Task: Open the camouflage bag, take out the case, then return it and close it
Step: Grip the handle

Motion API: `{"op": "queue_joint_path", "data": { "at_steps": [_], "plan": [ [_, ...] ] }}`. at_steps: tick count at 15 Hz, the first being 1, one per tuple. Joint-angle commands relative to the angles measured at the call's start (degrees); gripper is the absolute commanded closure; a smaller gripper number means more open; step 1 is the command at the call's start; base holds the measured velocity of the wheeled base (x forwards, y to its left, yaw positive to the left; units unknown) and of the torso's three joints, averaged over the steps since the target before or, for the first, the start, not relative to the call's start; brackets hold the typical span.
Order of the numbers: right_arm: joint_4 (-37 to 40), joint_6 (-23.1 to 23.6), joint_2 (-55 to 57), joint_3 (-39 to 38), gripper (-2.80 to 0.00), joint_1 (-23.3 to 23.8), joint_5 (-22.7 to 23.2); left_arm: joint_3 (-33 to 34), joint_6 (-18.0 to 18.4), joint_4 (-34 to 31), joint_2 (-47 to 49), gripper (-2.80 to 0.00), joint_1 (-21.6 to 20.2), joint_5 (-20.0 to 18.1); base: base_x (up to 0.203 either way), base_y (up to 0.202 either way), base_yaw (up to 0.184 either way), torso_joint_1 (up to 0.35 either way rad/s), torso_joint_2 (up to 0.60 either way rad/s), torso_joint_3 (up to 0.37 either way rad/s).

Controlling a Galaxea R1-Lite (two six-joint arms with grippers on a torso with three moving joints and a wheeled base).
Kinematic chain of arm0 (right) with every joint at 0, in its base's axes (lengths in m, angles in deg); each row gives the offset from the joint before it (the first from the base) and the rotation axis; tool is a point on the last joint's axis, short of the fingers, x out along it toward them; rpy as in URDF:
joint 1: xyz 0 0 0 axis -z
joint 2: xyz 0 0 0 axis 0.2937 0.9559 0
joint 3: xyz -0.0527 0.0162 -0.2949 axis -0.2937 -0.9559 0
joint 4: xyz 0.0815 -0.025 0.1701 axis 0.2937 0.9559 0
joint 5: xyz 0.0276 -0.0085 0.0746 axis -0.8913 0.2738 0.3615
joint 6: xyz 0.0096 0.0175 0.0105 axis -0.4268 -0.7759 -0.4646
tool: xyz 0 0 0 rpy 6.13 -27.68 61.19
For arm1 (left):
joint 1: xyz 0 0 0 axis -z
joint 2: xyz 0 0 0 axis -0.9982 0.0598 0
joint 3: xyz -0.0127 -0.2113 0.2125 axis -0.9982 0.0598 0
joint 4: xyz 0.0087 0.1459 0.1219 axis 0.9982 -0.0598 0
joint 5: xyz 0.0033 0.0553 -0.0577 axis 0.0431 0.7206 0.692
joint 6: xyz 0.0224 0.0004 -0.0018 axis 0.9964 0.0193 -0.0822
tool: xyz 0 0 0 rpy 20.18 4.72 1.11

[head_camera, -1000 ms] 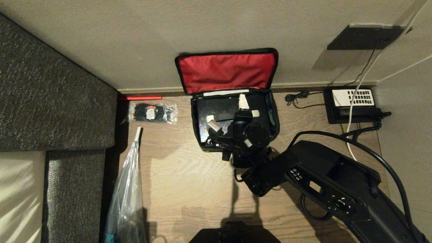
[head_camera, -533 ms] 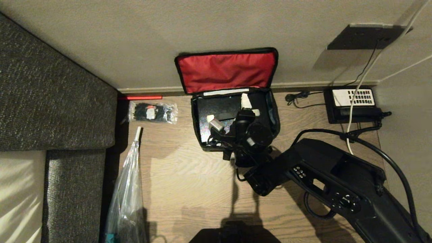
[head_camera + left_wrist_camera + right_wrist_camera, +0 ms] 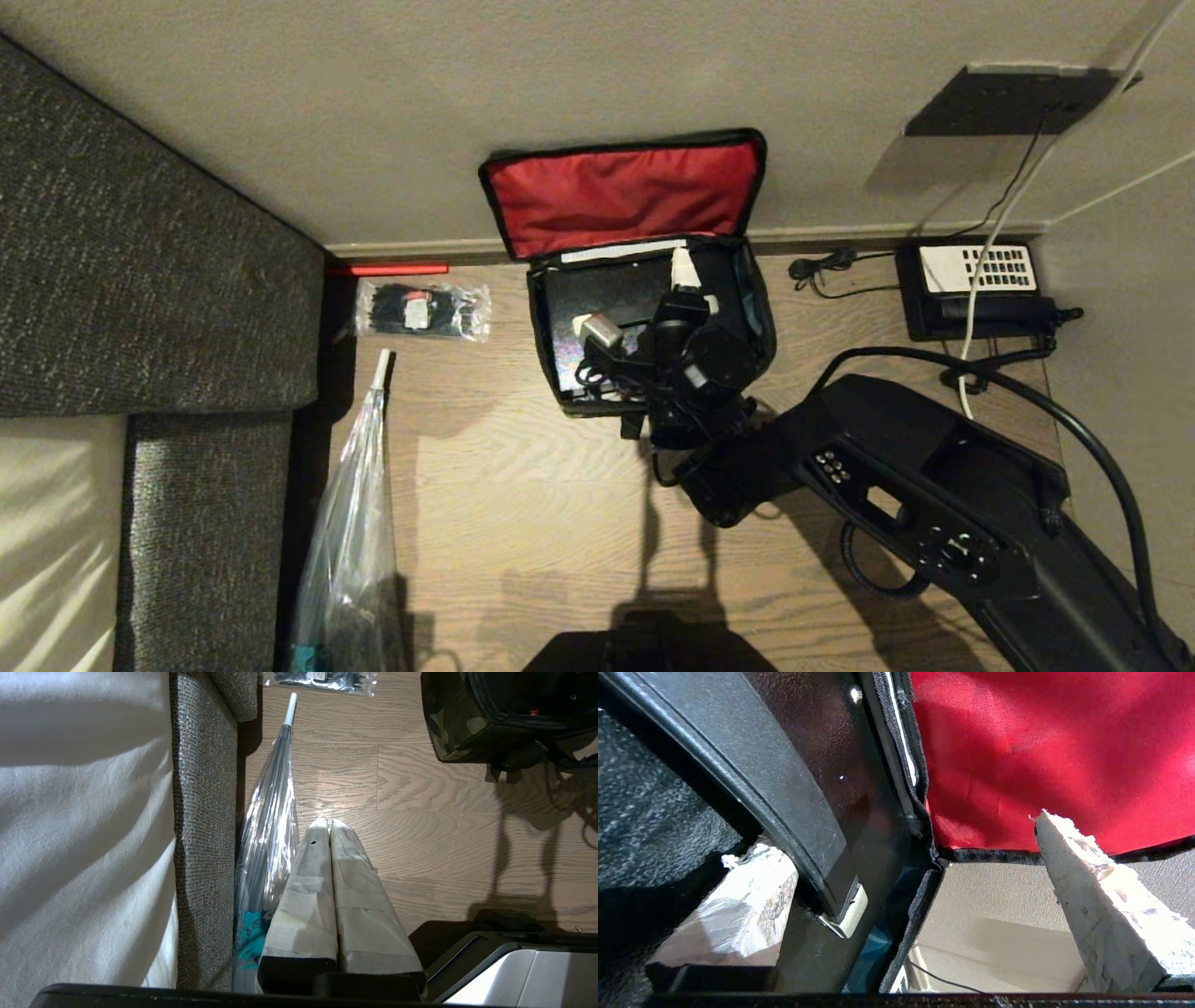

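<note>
Finds the right jaws spread wide, nothing gripped, down inside the open bag on the floor.

Notes a small creep of the jaws toward the lid over the last second; far fingertip now up against the bag's rear rim. Notes also a slight shift of the lid against the wall.

Places the case still in the bag, beneath and between the jaws. In the right wrist view, shows the case's black rim running through the gap: one fingertip on the case's side, the other well clear of it, in front of the red lining. Cannot tell whether either pad touches the case.

Reads this as lining up for the pull-out: bag already open, case not yet lifted. Judges the next need as closing on the rim; risks catching lid fabric with the far fingertip instead.

Logs the left jaws pressed together, empty, hanging above the floor, fingertips just beside a wrapped umbrella, far from the bag.

Leaves ties packet and phone untouched, well apart from both jaws.
</note>
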Motion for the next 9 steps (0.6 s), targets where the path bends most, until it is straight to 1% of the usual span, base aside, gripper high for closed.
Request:
{"op": "queue_joint_path", "data": {
  "at_steps": [1,2,4,9],
  "plan": [
    [-0.52,0.85,0.85,2.9,-2.8,0.39,-0.14,0.18,0.05,0.01,-0.2,0.0,-0.02,0.04,0.0,0.0,0.0,0.0,0.0,0.0],
    [-0.09,1.02,1.21,3.84,-2.8,0.82,-0.13,0.18,0.03,-0.02,-0.2,0.0,-0.02,0.04,0.0,0.0,0.0,0.0,0.0,0.0],
    [0.0,0.92,1.04,3.14,-2.8,1.08,-0.05,0.18,-0.04,-0.04,-0.2,0.0,-0.02,0.04,0.0,0.0,0.0,0.0,0.0,0.0],
    [0.45,1.0,1.82,4.2,-2.8,1.43,0.04,0.18,-0.02,0.01,-0.2,0.0,-0.02,0.04,0.0,0.0,0.0,0.0,0.0,0.0]
  ]
}}
